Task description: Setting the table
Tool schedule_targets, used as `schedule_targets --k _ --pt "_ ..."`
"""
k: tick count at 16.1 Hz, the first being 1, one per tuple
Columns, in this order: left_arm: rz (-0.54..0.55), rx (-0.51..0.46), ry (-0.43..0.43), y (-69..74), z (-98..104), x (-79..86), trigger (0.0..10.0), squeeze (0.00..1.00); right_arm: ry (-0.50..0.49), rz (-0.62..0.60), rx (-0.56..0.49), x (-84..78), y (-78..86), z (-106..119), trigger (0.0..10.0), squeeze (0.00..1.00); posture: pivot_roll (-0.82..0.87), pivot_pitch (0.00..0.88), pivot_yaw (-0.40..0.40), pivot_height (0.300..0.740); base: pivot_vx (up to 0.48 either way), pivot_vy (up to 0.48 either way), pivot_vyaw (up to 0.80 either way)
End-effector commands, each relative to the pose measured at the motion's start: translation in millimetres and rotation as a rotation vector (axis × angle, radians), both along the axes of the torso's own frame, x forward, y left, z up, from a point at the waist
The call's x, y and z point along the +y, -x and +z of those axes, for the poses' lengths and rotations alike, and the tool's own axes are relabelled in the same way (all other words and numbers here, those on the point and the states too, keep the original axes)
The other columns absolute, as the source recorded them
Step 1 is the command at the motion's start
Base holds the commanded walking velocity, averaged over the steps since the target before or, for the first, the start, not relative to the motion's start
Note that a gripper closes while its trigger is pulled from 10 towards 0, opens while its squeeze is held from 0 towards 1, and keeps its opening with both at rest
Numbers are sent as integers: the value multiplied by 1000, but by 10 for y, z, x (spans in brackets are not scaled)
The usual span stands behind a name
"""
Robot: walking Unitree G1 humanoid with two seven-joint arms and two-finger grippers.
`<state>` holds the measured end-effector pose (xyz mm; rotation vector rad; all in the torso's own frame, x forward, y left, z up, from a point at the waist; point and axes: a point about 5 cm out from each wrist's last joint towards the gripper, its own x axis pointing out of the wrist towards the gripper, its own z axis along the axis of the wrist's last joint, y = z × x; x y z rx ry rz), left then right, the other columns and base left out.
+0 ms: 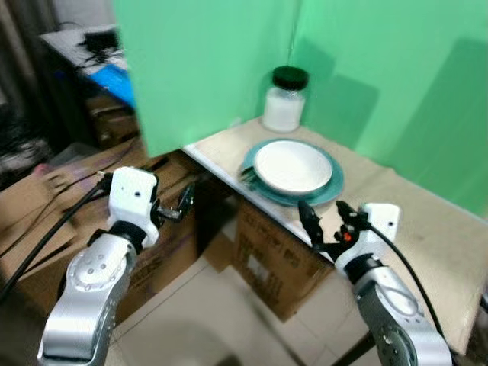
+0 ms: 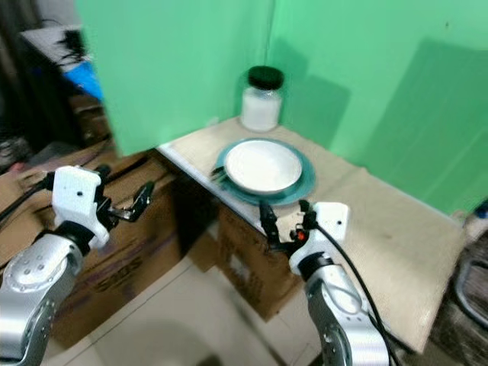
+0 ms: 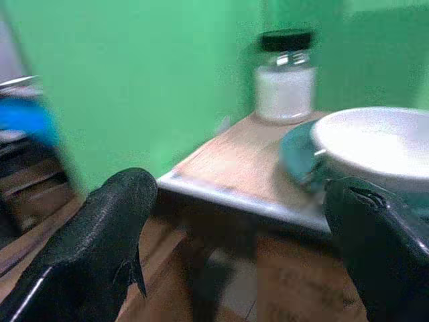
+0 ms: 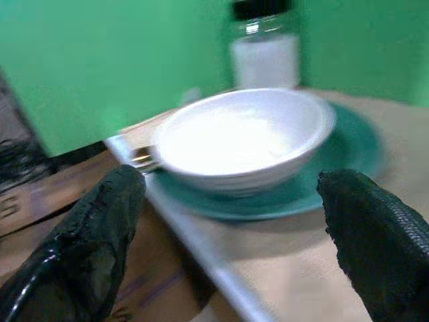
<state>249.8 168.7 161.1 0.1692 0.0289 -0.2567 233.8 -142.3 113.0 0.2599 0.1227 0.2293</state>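
Two grippers up, both w/ fingers spread, nothing held. Right gripper (image 1: 324, 219) hovers at the near edge of the table (image 1: 427, 229), just short of the white bowl (image 1: 293, 166), which sits on a teal plate (image 1: 335, 183). Fork (image 4: 142, 159) pokes out beside the bowl on the plate. Left gripper (image 1: 181, 204) off the table's corner, over cardboard boxes (image 1: 46, 206). Black-lidded jar (image 1: 284, 99) stands behind the plate, by the green backdrop (image 1: 206, 61).
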Motion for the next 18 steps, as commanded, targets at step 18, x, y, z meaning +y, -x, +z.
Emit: schedule_targets --k 18 --pt "-266 20 -108 51 27 -179 10000 0 45 24 90 -60 -402 237 10000 0 114 0 -53 740 241 0 -178"
